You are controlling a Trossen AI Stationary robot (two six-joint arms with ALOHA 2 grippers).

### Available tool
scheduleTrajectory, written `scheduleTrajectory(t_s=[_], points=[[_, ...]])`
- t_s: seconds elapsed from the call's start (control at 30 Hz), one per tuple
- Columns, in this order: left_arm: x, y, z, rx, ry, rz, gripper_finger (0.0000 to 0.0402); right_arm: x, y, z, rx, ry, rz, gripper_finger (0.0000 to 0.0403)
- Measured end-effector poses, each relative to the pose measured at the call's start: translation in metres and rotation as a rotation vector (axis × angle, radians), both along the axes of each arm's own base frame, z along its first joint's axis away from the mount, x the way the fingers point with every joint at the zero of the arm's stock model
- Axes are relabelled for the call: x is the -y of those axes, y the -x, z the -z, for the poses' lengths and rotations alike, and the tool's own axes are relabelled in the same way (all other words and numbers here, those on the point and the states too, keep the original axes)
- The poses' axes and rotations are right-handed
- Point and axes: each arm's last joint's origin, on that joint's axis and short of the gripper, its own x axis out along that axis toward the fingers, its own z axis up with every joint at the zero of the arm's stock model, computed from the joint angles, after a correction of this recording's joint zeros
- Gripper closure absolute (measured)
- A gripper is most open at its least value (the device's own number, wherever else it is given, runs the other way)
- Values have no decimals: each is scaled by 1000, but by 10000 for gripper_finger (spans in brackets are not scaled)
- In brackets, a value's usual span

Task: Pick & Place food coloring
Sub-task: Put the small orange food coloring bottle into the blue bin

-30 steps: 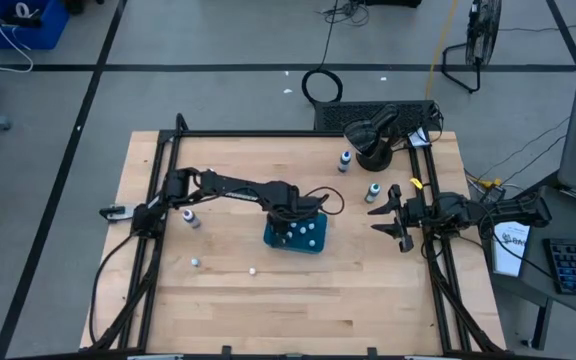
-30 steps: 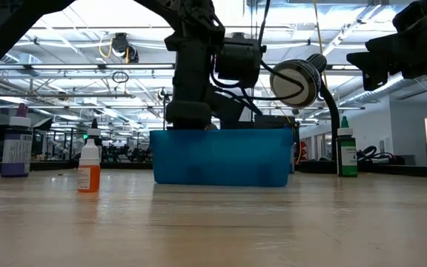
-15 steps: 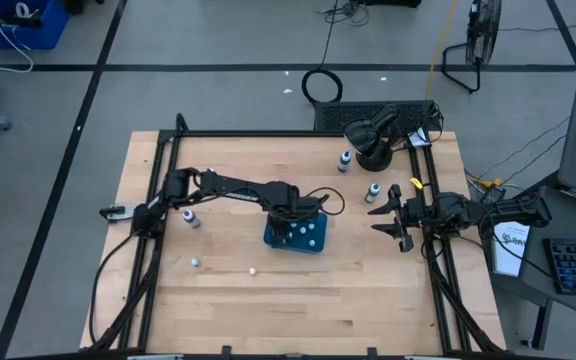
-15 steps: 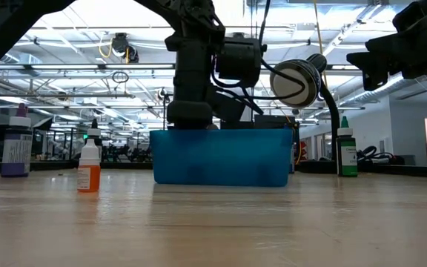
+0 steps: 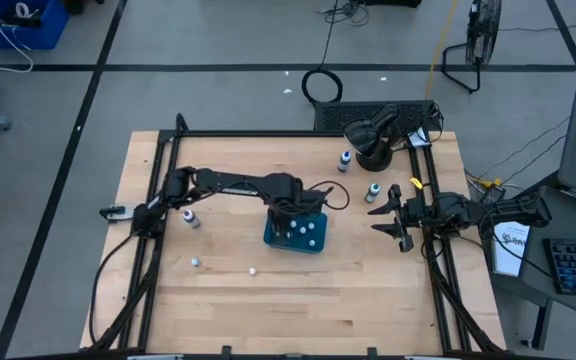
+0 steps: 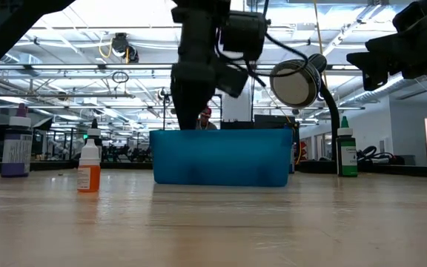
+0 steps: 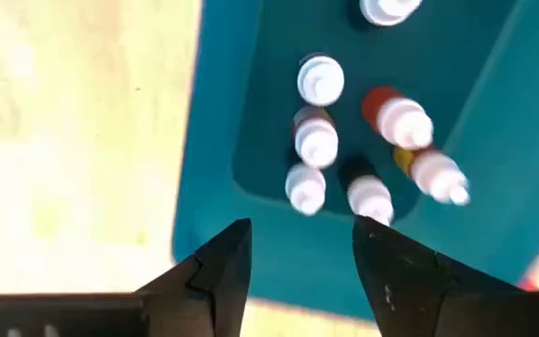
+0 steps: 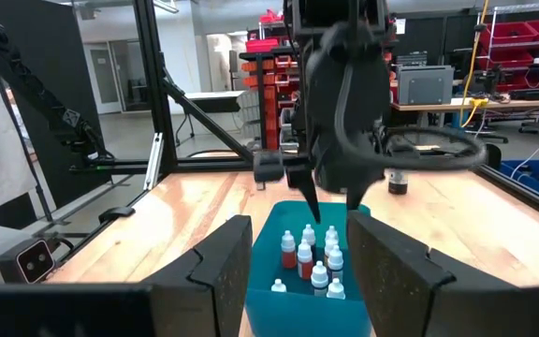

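Over the teal tray (image 5: 315, 246), my left gripper (image 7: 298, 245) has risen clear of the bottles (image 7: 318, 140) and parted its fingers with nothing between them, so I judge another food coloring is delivered (several wait out on the table (image 5: 228, 310)). The left arm reaches straight down over the tray; the right gripper (image 5: 400, 217) hangs half open, idle, at the table's right edge.

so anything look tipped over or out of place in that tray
All tidy. In the blue tray all the bottles stand upright. The open left gripper is above them.
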Motion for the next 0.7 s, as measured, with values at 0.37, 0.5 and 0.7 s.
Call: scheduleTrajectory(t_s=[0.37, 0.5, 0.7], points=[[60, 16, -43, 20, 62, 58, 209, 0, 0, 0, 0, 0, 0, 236], [101, 24, -45, 18, 62, 84, 200, 0, 0, 0, 4, 0, 0, 236], [150, 37, -36, 45, -44, 128, 195, 0, 0, 0, 1, 0, 0, 238]])
